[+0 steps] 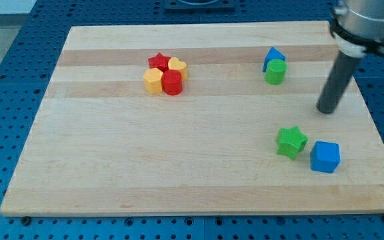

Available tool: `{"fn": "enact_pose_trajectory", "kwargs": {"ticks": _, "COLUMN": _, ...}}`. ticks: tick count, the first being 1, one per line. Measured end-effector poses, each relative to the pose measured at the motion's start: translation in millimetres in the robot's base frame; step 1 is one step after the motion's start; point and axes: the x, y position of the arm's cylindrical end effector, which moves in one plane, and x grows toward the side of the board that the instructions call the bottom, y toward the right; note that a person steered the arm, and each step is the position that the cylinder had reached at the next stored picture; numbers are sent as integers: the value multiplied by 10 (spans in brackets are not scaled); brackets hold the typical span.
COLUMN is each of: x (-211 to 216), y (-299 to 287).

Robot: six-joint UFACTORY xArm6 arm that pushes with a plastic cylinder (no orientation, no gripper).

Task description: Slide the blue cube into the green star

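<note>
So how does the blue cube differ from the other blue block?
The blue cube is box-shaped; the other blue block has a pointed, triangular top. The cube sits at the view's lower right, just right of the green star; the triangular one sits higher up, touching the green cylinder. My tip is nearer the cube, above it in the view. Both are blue and rest on the board.

A pale wooden board [179, 167] lies on a blue perforated table [5, 87]; even light.

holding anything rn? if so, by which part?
Nothing is held. My tip rests on the bare board, apart from every block, toward the view's top from the blue cube and green star.
</note>
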Motion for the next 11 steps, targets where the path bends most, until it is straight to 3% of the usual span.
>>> {"fn": "enact_pose_trajectory", "kwargs": {"ticks": 1, "x": 484, "y": 124}}
{"fn": "enact_pose_trajectory", "kwargs": {"ticks": 4, "x": 1114, "y": 105}}
{"fn": "enact_pose_trajectory", "kwargs": {"ticks": 7, "x": 1154, "y": -435}}
{"fn": "enact_pose_trajectory", "kwargs": {"ticks": 11, "x": 563, "y": -641}}
